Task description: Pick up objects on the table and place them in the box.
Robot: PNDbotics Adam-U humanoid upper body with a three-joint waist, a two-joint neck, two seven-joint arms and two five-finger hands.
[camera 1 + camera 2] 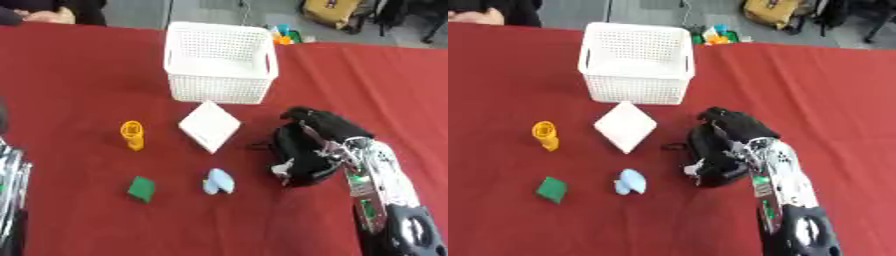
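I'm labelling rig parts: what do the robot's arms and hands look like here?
The right hand is black and bulky, on a silver metal forearm with green patches and a black segment nearer the body. Only a silver and black sliver of the left arm shows.

- I count one white basket (220, 62) at upper centre of the frame.
- One white flat square piece (210, 126) at centre.
- One yellow object (132, 134), left of centre.
- One green block (141, 189), lower left.
- One pale blue object (218, 181), lower centre.

No text, label, brand, number or sign can be read anywhere
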